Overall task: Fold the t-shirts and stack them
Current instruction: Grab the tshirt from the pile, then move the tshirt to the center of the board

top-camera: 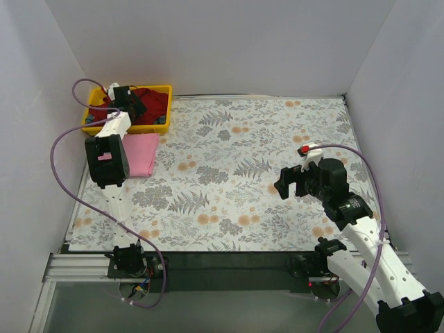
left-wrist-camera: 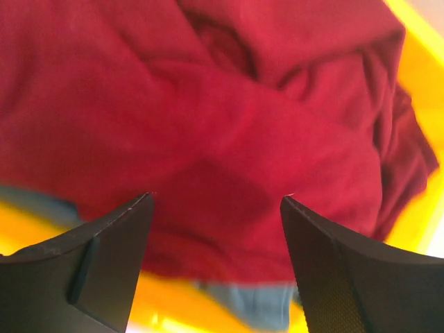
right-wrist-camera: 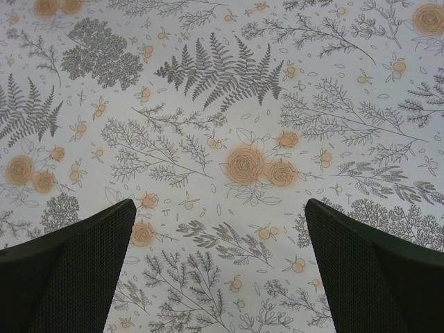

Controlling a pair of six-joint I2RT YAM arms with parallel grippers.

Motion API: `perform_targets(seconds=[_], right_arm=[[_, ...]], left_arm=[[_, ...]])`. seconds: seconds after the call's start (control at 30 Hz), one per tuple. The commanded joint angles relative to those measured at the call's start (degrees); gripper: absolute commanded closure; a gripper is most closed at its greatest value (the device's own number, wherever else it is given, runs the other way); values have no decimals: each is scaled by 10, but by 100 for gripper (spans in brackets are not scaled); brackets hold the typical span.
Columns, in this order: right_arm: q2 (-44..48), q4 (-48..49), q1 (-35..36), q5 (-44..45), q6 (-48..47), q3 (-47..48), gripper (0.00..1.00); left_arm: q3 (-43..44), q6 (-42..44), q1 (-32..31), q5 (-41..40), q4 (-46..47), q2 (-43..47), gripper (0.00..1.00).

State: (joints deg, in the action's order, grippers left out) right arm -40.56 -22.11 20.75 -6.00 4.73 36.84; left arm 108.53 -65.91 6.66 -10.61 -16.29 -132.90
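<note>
The dark red t-shirt (top-camera: 154, 102) lies crumpled in the yellow bin (top-camera: 166, 90) at the back left. In the left wrist view it (left-wrist-camera: 208, 125) fills the frame, with a strip of blue-grey t-shirt (left-wrist-camera: 257, 298) under its near edge. My left gripper (top-camera: 132, 104) hovers just over the red shirt, partly open, with its jaws (left-wrist-camera: 217, 201) closing and still empty. A folded pink t-shirt (top-camera: 141, 154) lies flat on the table in front of the bin. My right gripper (top-camera: 286, 184) is open and empty above the right half of the table (right-wrist-camera: 220, 205).
The table carries a floral-patterned cloth (top-camera: 243, 173). White walls close in the back and both sides. The yellow bin's wall (left-wrist-camera: 423, 41) shows at the right of the left wrist view.
</note>
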Motion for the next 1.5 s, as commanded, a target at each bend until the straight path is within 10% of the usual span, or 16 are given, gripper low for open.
perform_targets(seconds=[0.0,0.37,1.0,1.47], right_arm=[[-9,26,3,-13,2,2,2],[-37,26,3,-27,2,14,2],[-22,25,2,-18,-2,12,2],[92,25,3,163,12,38,2]], left_arm=[[36,28,11,-18,37,-6,33],[32,48,11,38,77,0,100],[36,-32,0,198,107,183,100],[207,-86,-256,414,64,196,100]])
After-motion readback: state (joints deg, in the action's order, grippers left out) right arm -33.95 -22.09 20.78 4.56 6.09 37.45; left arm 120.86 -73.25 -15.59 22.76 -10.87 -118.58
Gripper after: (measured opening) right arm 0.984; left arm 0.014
